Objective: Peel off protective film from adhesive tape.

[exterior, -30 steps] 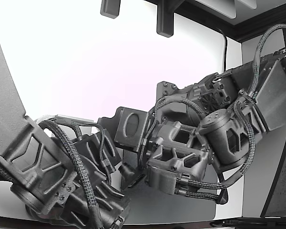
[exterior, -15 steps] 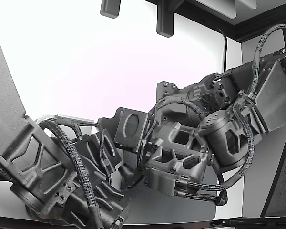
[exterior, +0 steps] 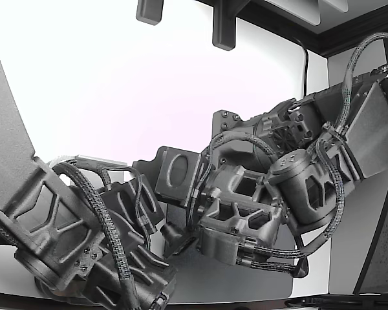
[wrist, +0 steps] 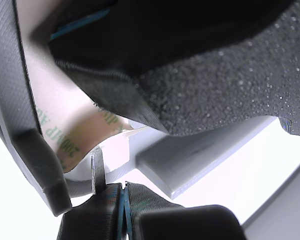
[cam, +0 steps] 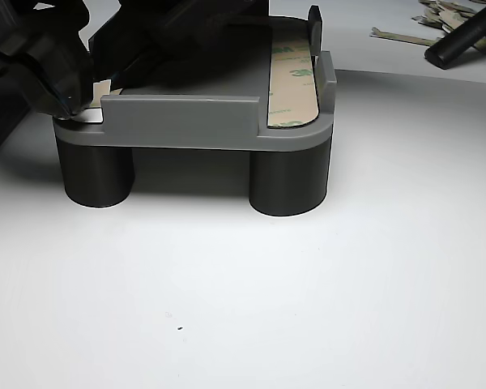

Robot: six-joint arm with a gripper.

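Observation:
In the other view a grey fixture [cam: 186, 121] stands on two black round legs. A strip of adhesive tape under beige printed protective film [cam: 292, 81] lies along its far-right edge. My black gripper [cam: 69, 97] sits at the fixture's other corner, against a pale film tab [cam: 102, 89]. The wrist view shows beige protective film [wrist: 65, 135] with green print, curving up beside the grey fixture [wrist: 200, 160]. My gripper [wrist: 124, 205] has its two ribbed pads [wrist: 107, 212] pressed together, and a thin metal tip [wrist: 97, 170] pokes out to the film's edge. Whether the tip grips the film is hidden.
Two dark arms [exterior: 246, 213] [exterior: 84, 239] fill the exterior view and hide the fixture. In the other view, several peeled film strips [cam: 437, 20] and a black rod [cam: 462, 36] lie at the back right on the white table [cam: 243, 308]. The other arm's black gripper looms close in the wrist view.
The arm on the exterior view's right has eased slightly down and to the left. Nothing else has visibly moved.

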